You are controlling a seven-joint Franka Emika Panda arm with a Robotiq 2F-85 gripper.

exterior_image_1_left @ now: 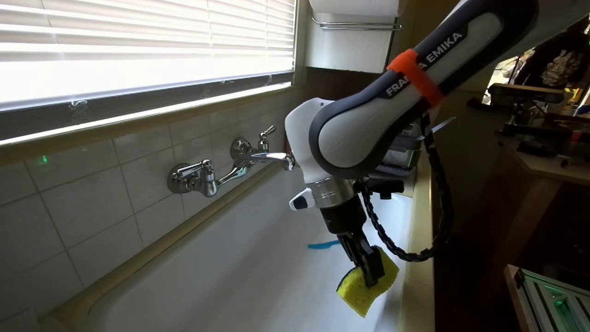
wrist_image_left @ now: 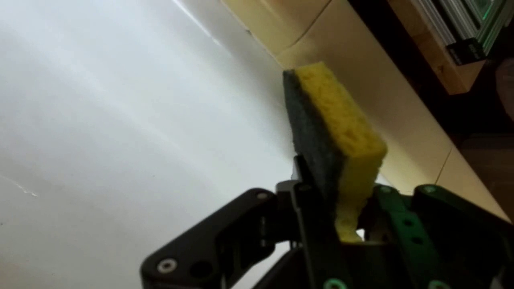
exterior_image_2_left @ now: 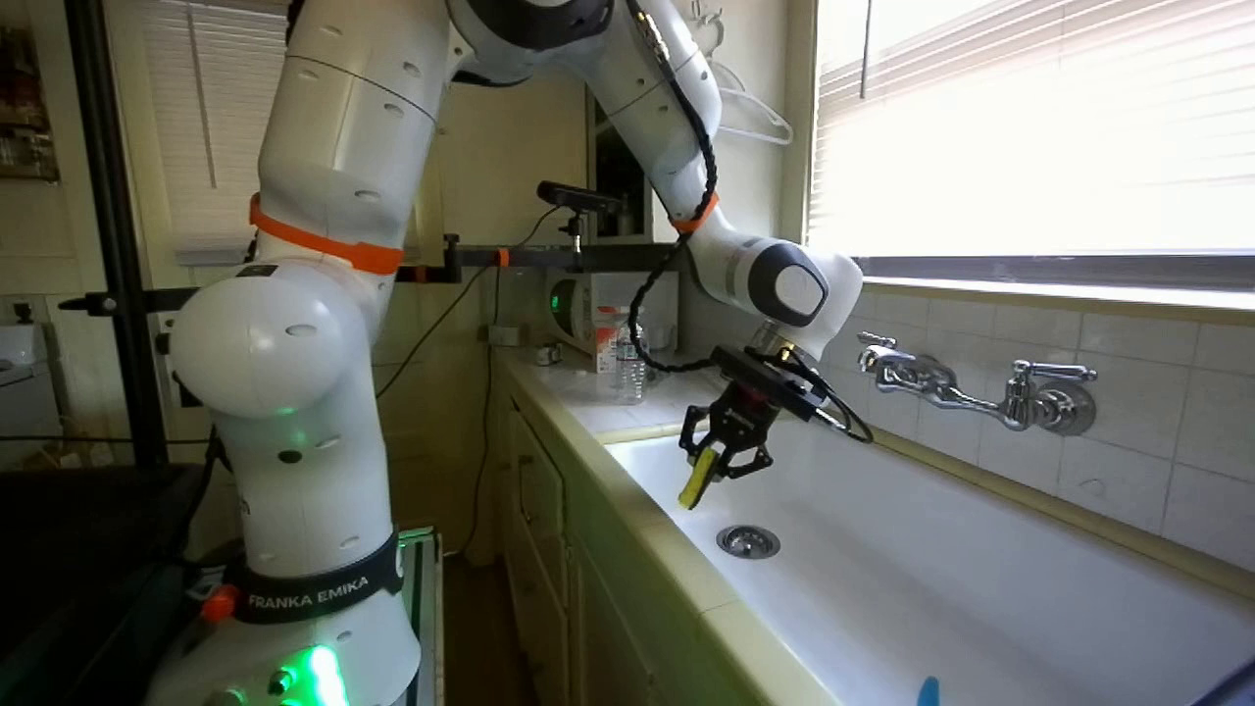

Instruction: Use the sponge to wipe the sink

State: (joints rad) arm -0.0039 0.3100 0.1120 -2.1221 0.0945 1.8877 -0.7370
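Observation:
My gripper (exterior_image_1_left: 372,272) is shut on the yellow sponge (exterior_image_1_left: 355,293) with its dark scouring layer. In an exterior view, the gripper (exterior_image_2_left: 724,461) points down and the sponge (exterior_image_2_left: 696,482) hangs tilted near the front rim, apparently above the basin floor. The wrist view shows the sponge (wrist_image_left: 341,116) squeezed between the fingers (wrist_image_left: 341,192), dark layer against the left finger and most of the block sticking out past the tips. The long white sink (exterior_image_1_left: 221,272) lies below in both exterior views, with smooth walls (exterior_image_2_left: 941,549). A chrome two-handled faucet (exterior_image_1_left: 269,157) is on the tiled wall.
A thin bright-blue item (exterior_image_1_left: 322,245) lies in the sink. A round drain (exterior_image_2_left: 748,541) is below the gripper. The yellow tiled rim (exterior_image_2_left: 677,549) runs along the sink's front. A water bottle (exterior_image_2_left: 630,363) stands on the counter at the sink's end. The faucet spout juts over the basin.

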